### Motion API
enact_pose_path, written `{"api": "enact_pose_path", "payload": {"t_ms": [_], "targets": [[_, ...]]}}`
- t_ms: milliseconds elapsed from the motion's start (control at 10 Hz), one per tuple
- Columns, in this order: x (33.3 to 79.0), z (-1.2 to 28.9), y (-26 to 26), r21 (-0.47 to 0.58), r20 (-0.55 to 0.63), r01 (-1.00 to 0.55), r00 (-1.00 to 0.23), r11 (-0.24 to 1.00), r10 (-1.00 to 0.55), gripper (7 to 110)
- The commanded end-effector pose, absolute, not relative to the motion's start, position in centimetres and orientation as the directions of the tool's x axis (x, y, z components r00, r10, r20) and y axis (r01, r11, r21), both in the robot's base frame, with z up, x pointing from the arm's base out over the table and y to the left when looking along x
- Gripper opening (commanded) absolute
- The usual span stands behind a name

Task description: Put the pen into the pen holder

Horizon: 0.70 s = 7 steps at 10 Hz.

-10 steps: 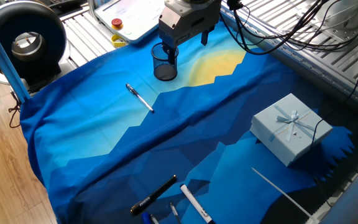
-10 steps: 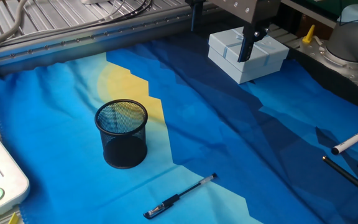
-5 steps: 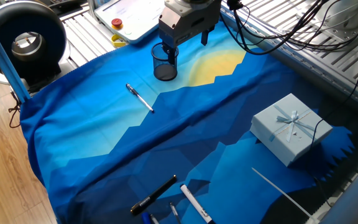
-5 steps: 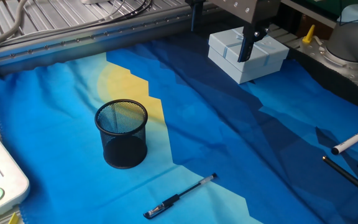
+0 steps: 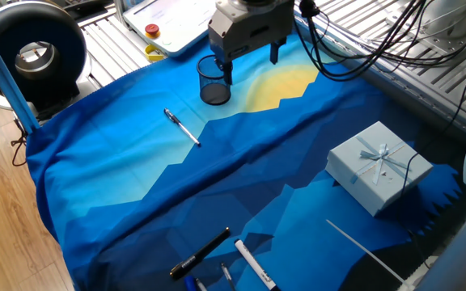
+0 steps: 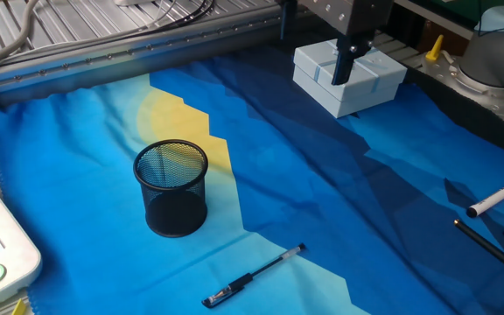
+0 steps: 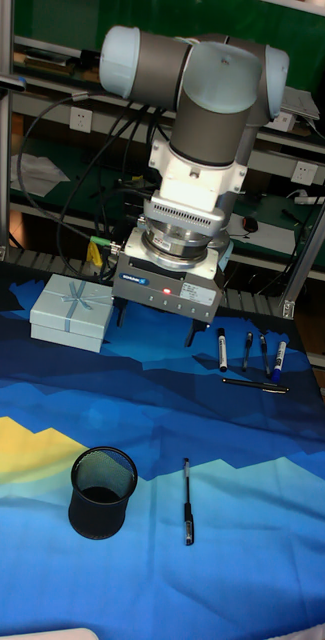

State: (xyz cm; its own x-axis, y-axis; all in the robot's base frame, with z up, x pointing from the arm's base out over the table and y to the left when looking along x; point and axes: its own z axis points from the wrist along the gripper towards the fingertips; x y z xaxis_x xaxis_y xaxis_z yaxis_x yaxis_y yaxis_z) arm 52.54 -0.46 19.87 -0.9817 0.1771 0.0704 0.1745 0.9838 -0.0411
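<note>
The pen (image 5: 182,127), slim and silvery with dark ends, lies flat on the blue cloth, in front of the pen holder. The pen holder (image 5: 214,81) is a black mesh cup that stands upright near the yellow patch, and nothing shows inside it. Both show again in the other fixed view, the pen (image 6: 254,277) and the pen holder (image 6: 172,188), and in the tall view, the pen (image 7: 187,500) and the pen holder (image 7: 102,492). My gripper (image 5: 250,61) hangs high above the cloth, behind the holder, open and holding nothing. It also shows in the other two views as the gripper (image 6: 315,39) (image 7: 154,325).
A pale blue gift box (image 5: 379,166) with a ribbon sits on the right. A thick black marker (image 5: 201,253), a white marker (image 5: 253,263) and other pens lie at the near edge, by a thin white rod (image 5: 362,246). Cables hang behind the arm.
The gripper has shifted slightly sideways above the cloth, still open. The pen and the holder have not moved.
</note>
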Motion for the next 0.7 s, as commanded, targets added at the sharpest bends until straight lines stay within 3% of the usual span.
{"api": "enact_pose_path", "payload": {"t_ms": [0, 600], "targets": [[52.18, 19.97, -0.37, -0.043, 0.085, 0.214, -0.973, 0.976, 0.217, 7], [52.43, 19.87, 0.29, -0.01, 0.086, 0.196, -0.977, 0.981, 0.196, 7]]}}
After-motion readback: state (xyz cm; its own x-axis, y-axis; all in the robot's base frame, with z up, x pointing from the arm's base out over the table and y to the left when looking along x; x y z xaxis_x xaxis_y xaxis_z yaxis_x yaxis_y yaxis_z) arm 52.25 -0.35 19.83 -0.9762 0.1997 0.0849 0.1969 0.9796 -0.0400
